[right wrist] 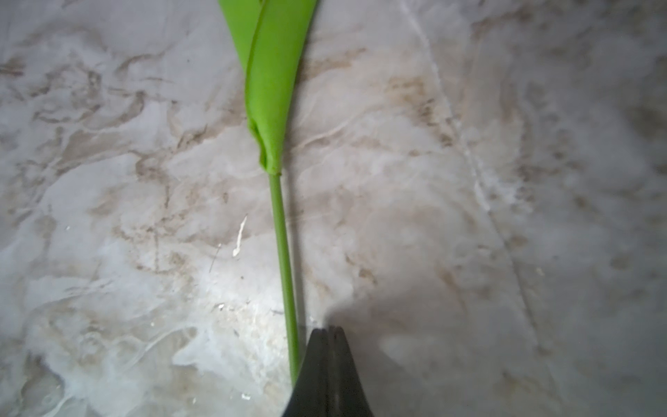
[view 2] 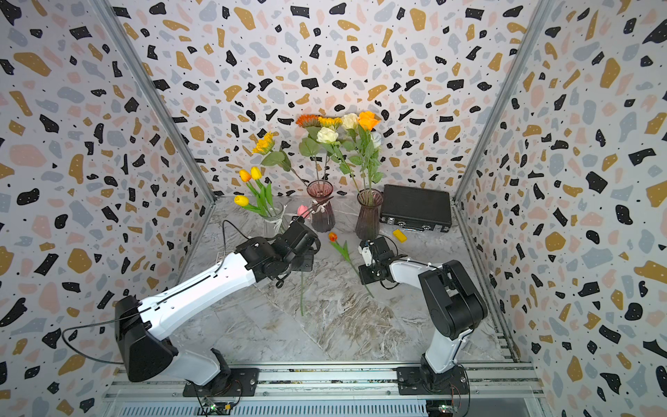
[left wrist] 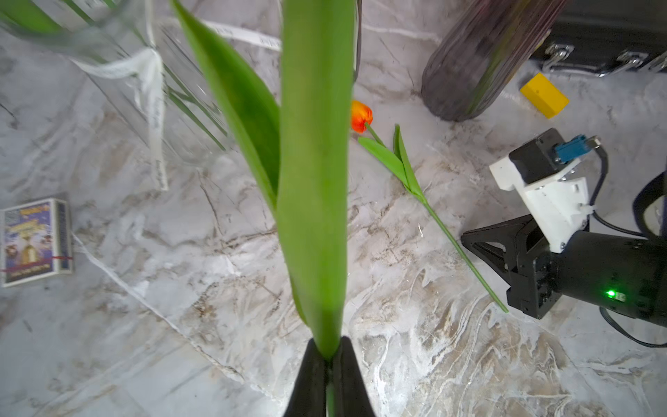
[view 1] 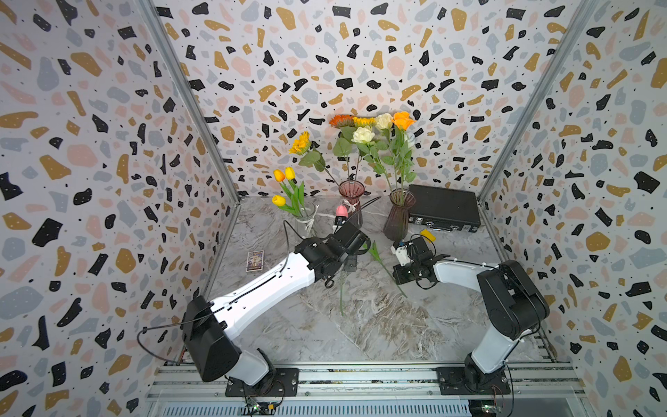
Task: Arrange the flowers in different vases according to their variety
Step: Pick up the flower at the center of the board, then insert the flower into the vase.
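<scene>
While most of the sorting looks finished, two tulips are not yet in a vase. Take the counter (view 1: 361,325) as a dial with twelve at the back wall. The clear vase (view 1: 305,216) stands at about eleven and holds three yellow tulips (view 1: 285,175). The pink vase with the bow (view 1: 352,202) at twelve holds the sunflowers (view 1: 300,143). The darker ribbed vase (view 1: 399,216) at one holds the roses (view 1: 362,135). As far as both top views show, no vase holds a mix of varieties.

The left hand (left wrist: 329,355) is pinching the stem of a pink tulip (view 1: 341,211) just below its long leaves. The bloom is up in front of the bow vase, and the bare tail of the stem hangs toward six, above the counter. I judge this one to be on its way to the clear vase, which is at about ten o'clock from the hand.

The orange tulip (left wrist: 361,116) lies flat near the counter's centre, in front of the darker vase, with its bloom toward eleven and its stem end toward five. The right hand (right wrist: 329,330) has its jaws pressed together with nothing between them, and its tips sit just beside the lower stem, not around it. That tulip has yet to be picked up, and it belongs with the other tulips.

The black case (view 1: 444,207) and yellow block (view 1: 428,235) at two, and the small box (view 1: 254,260) at nine, look like bystanders.
</scene>
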